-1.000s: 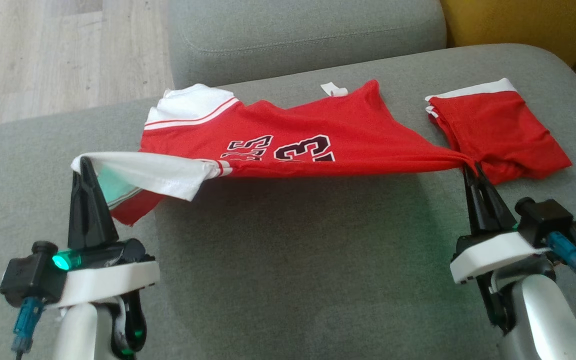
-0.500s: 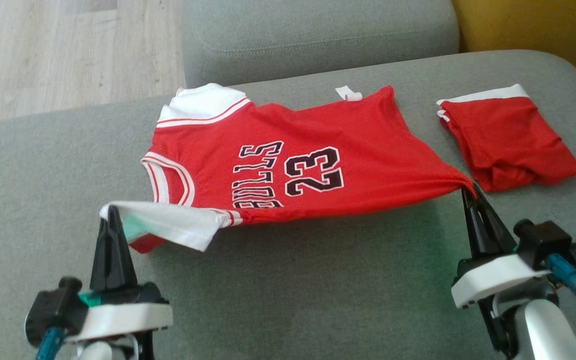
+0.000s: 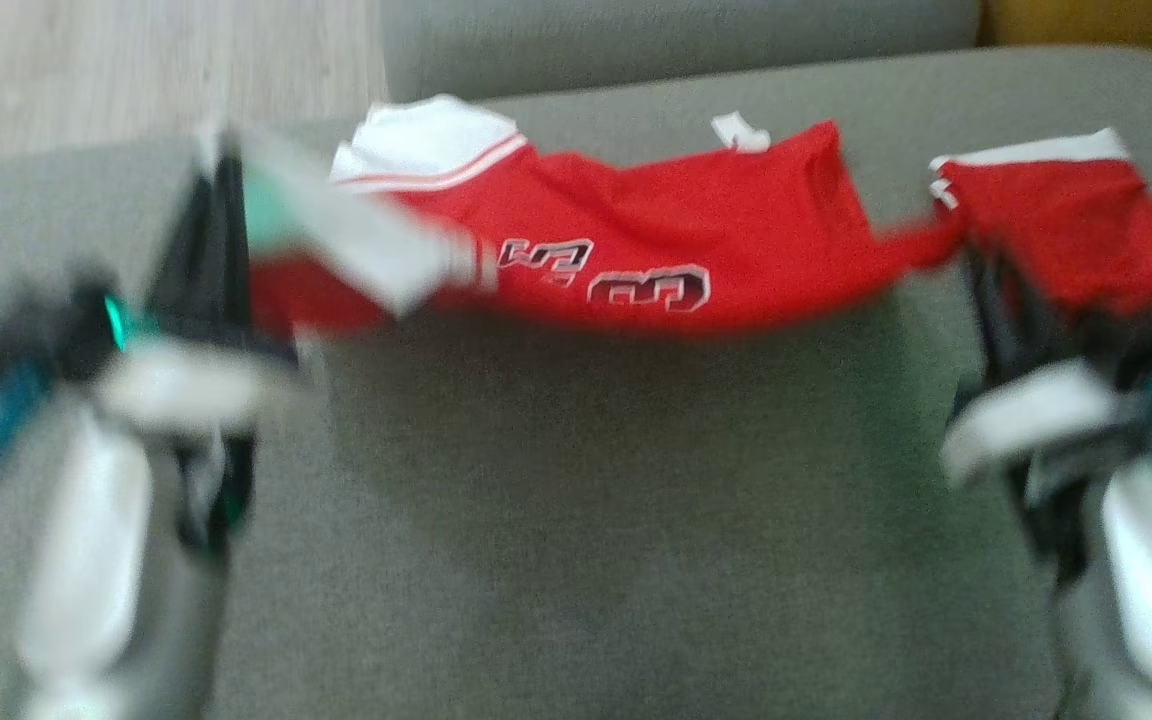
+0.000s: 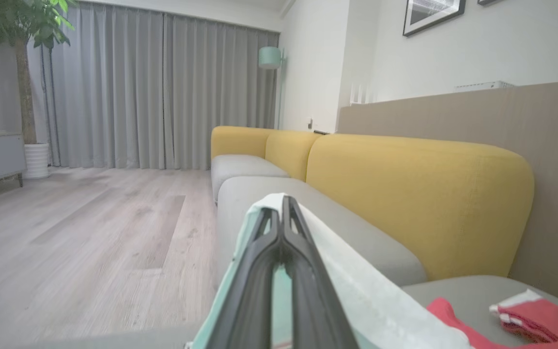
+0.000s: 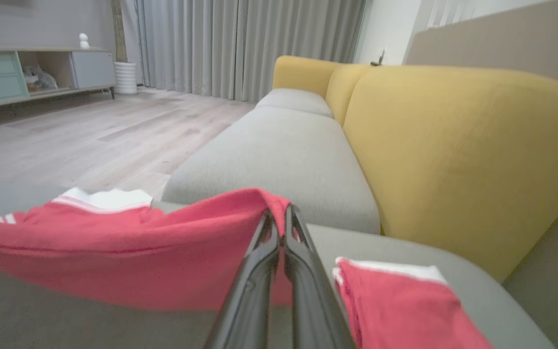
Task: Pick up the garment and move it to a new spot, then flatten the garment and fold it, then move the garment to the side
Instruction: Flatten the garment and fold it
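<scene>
- A grey sofa seat (image 3: 586, 520) carried everything, with a second grey cushion (image 3: 636, 40) butting against its far edge
- In the head view a yellow backrest (image 5: 453, 145) rose at the far right, and pale wood floor (image 4: 90, 232) ran off to the left
- A folded red piece (image 3: 1066, 210) with a white band lay on the seat at the right, just beside the right arm's fingertips; it was the one thing crowding that side, and the blur in the head view hid whether it touched the pulled cloth
- The garment (image 3: 696, 210), a red jersey with white sleeves and dark lettering, was strung out sideways across the middle of the seat
- The left gripper (image 4: 283, 203) was clamped tight on the near white sleeve (image 3: 376, 250), whose cloth draped over and around its tips
- The right gripper (image 5: 279, 215) was pinched closed on the red corner at the garment's opposite end
- Between the two, the garment's near edge was held up off the seat, casting a shadow below, while its far edge and the other sleeve rested on the cushion
</scene>
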Tool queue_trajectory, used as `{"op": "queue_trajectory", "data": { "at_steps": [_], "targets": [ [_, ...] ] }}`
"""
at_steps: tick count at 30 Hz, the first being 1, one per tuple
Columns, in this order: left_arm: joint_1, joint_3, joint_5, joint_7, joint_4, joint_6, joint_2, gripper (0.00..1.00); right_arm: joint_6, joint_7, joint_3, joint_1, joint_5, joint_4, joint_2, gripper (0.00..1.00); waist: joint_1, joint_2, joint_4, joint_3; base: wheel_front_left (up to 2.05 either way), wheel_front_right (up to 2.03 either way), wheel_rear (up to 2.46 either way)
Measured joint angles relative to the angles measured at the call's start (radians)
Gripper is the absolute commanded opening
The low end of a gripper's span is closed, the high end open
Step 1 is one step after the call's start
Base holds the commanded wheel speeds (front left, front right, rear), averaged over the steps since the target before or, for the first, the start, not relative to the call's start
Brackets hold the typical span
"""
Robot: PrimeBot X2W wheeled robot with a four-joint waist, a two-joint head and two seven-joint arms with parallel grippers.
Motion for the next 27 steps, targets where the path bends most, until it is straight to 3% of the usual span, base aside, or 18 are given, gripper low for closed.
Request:
{"op": "queue_trajectory", "data": {
  "at_steps": [6,7,13,16,20,23,27],
  "targets": [
    [-0.467,-0.042,-0.021,0.142,0.163,-0.033,0.075,0.0,0.0,0.131,0.105,-0.397,0.067,0.056,-0.137,0.0,0.0001,0.0,0.009,0.112,0.0,0.0,0.0],
    [-0.467,-0.042,-0.021,0.142,0.163,-0.033,0.075,0.0,0.0,0.131,0.105,-0.397,0.067,0.056,-0.137,0.0,0.0001,0.0,0.009,0.112,0.0,0.0,0.0],
    [-0.879,-0.077,-0.026,0.171,0.422,-0.042,0.162,0.0,0.0,0.18,0.228,-0.88,0.194,0.323,-0.165,0.0,0.0004,0.0,0.0,0.264,0.0,0.0,0.0],
    [-1.065,-0.101,0.003,0.093,0.564,-0.042,0.175,0.0,0.0,0.091,0.24,-1.099,0.196,0.48,-0.167,0.0,0.0006,-0.0001,-0.004,0.341,0.0,0.0,0.0],
    [-1.261,-0.109,0.057,-0.073,0.707,-0.03,0.159,0.0,0.0,-0.084,0.175,-1.295,0.141,0.658,-0.142,0.0,0.0005,-0.0001,-0.003,0.42,0.0,0.0,0.0],
    [-1.361,-0.098,0.069,-0.206,0.783,0.013,0.128,0.0,0.0,-0.211,0.109,-1.359,0.082,0.766,-0.105,0.0,0.0004,-0.0001,0.002,0.454,0.0,0.0,0.0],
    [-1.416,-0.079,0.069,-0.244,0.808,0.021,0.101,0.0,0.0,-0.284,0.046,-1.366,0.036,0.876,-0.045,0.0,-0.0001,-0.0001,0.003,0.466,0.0,0.0,0.0]
  ]
}}
